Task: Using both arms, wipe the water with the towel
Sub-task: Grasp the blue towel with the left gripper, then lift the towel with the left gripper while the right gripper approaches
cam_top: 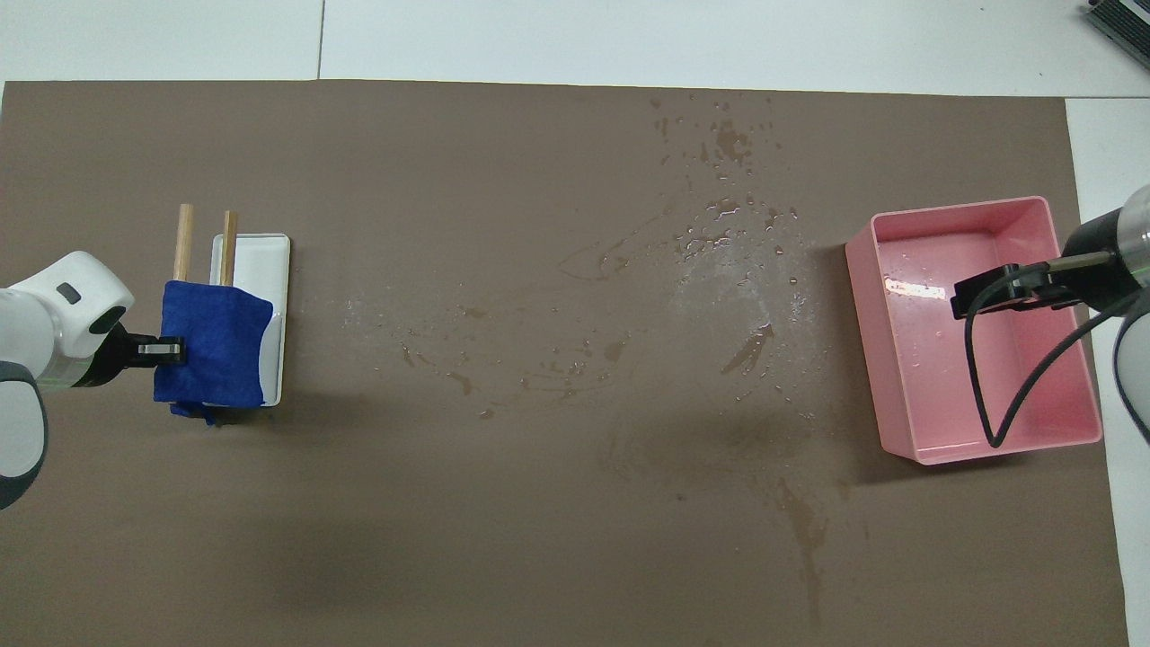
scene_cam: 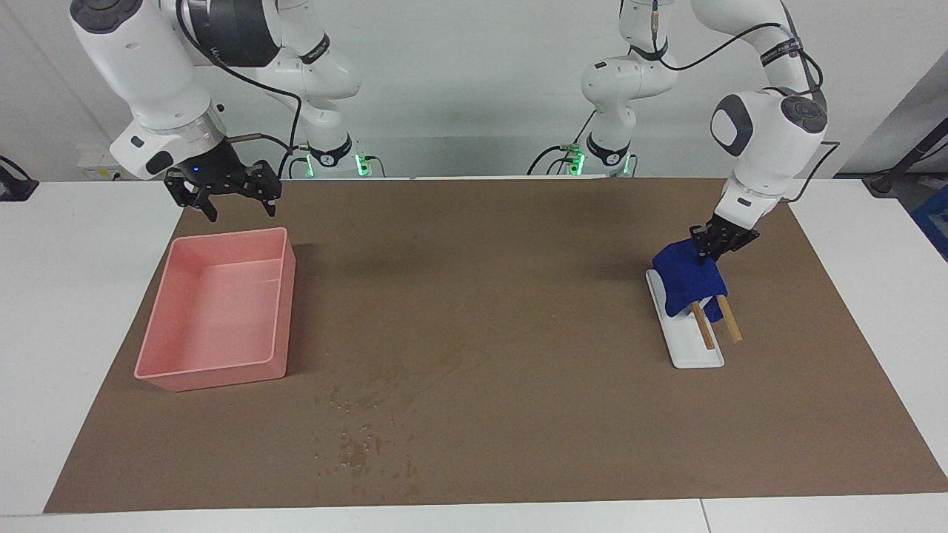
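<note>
At the left arm's end of the brown mat (scene_cam: 518, 296), the small royal-blue soft towel (scene_cam: 685, 277) is hanging draped over two slanted wooden sticks (scene_cam: 715, 326) of a white flat rack (scene_cam: 696, 348), likely parked there so a gripper can take it from above. The left gripper (scene_cam: 712, 246) is pinching the towel's upper edge, fingers pressed onto the cloth; the towel is not lifted off the rack yet, so the pick-up step looks just underway. The water (scene_cam: 363, 444), a patch of dark glistening droplets and specks, is sitting well apart from the towel, farther from the robots than the rack, toward the mat's edge; fainter wet streaks are running across the mat's middle in the overhead view (cam_top: 575, 359). The right gripper (scene_cam: 233, 196) is hovering over the robot-side rim of the pink rectangular plastic tray (scene_cam: 215, 370), fingers spread wide, holding nothing, waiting. The tray is sitting at the right arm's end, just beside the droplets. The mat is covering a white table (scene_cam: 74, 296); a plain white wall (scene_cam: 459, 89) is standing at the robots' backs.
</note>
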Robot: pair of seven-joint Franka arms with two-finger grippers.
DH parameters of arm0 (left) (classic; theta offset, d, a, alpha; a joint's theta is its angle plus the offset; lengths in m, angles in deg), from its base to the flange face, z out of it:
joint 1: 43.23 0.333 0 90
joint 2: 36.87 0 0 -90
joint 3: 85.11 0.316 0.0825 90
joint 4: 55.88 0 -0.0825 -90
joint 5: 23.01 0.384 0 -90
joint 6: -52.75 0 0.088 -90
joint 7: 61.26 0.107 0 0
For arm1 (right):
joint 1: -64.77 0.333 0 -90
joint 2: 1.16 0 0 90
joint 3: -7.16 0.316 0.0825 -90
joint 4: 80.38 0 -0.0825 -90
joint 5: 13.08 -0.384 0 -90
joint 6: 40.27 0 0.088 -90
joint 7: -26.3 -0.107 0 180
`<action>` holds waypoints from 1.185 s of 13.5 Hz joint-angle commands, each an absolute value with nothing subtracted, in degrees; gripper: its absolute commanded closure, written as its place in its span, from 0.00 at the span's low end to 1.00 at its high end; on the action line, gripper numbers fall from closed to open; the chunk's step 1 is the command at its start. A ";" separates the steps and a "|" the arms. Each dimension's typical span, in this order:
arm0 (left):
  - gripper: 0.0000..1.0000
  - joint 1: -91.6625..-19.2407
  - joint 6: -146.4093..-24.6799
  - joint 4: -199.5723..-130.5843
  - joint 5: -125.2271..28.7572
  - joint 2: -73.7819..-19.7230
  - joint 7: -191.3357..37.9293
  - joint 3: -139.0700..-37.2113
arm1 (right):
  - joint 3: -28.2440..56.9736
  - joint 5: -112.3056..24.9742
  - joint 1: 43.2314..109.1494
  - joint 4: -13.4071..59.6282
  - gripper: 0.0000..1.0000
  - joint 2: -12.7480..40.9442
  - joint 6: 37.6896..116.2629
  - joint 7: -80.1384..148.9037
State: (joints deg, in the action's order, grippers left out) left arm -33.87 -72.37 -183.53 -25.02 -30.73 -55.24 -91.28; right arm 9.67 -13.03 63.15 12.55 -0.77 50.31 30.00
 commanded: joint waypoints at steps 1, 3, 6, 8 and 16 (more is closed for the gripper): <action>1.00 -33.65 -72.49 -182.79 -25.21 -30.98 -54.85 -90.91 | 10.15 -12.64 62.74 12.70 0.00 -1.24 50.26 31.13; 1.00 -33.65 -72.58 -182.79 -25.21 -30.98 -54.67 -90.91 | 10.06 -12.64 63.09 12.70 0.00 -1.24 50.26 31.13; 0.55 -33.74 -73.02 -182.97 -25.21 -30.98 -54.49 -90.91 | 10.15 -12.72 63.18 12.79 0.00 -1.24 50.26 31.04; 0.54 -33.74 -73.11 -182.88 -25.21 -30.98 -54.49 -90.91 | 10.15 -12.72 63.18 12.79 0.00 -1.24 50.17 30.95; 1.00 -34.27 -73.20 -181.13 -25.21 -31.94 -55.28 -91.09 | 10.24 -12.72 63.18 12.79 0.00 -1.33 50.17 30.95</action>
State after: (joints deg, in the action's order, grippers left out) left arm -33.89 -72.66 -182.46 -25.11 -30.58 -55.16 -91.37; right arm 9.88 -13.03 63.61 12.55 -0.77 50.31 30.03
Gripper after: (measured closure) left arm 0.837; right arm 0.000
